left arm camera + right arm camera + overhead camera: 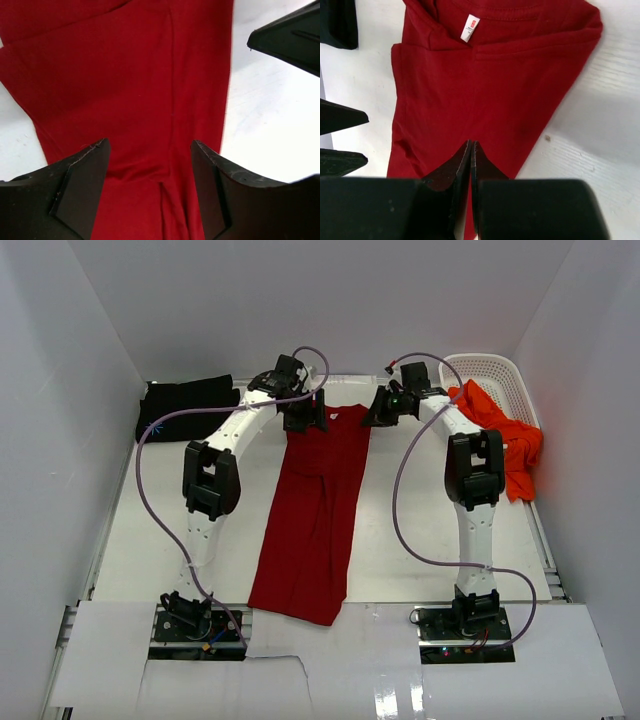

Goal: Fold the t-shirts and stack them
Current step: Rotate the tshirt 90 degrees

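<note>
Overhead, a white table (pixel 140 540) is seen with a dark red shirt (pixel 310 510) laid along its middle, folded lengthwise into a narrow strip, its collar end farthest from the arm bases. A white basket (pixel 500 368) is set at the far right corner with an orange shirt (pixel 510 445) draped over its near rim, and a black shirt (pixel 185 405) is laid folded at the far left. The left gripper (pixel 303 418) is held over the strip's far left corner, fingers spread wide and nothing between them. The right gripper (pixel 383 408) is placed at the far right corner, its fingers pressed together at the cloth; whether fabric is pinched between them cannot be told. A small white label (pixel 470 27) is shown at the neckline. The step in hand is judged to be the taking of the collar end for a crosswise fold. To be done well, the left fingers should be lowered astride the edge before being closed, all layers should be caught, and both corners should be lifted level and carried evenly toward the hem so the sides are kept aligned.
</note>
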You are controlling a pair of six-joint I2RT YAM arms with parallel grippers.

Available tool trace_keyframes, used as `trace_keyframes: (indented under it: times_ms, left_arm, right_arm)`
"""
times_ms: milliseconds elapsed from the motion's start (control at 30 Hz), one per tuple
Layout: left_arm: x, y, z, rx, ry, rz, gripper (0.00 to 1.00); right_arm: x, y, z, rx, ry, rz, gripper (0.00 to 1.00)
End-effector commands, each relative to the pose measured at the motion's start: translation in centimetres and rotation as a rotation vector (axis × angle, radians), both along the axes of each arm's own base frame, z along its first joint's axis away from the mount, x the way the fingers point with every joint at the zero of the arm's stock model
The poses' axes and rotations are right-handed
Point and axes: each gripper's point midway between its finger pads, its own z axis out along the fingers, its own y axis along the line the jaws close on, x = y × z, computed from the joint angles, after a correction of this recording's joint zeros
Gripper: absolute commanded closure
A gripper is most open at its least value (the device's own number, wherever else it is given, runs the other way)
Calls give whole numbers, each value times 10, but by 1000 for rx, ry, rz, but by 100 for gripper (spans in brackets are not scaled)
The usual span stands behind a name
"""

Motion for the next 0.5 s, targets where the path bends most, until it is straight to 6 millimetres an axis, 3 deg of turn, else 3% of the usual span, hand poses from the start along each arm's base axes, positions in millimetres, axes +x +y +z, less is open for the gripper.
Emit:
trace_keyframes:
  times_ms: [0, 200, 467]
  left_arm:
    - [11, 3, 4, 32, -71, -43, 24]
    - [13, 7, -33, 78, -33, -43, 26]
    - [20, 13, -60, 131, -15, -14, 33]
  right_arm:
    - [5, 7, 3, -8, -6, 12, 92]
    - [-1, 8, -21, -49, 25, 1, 92]
    - [-3, 5, -42, -74, 61, -12, 92]
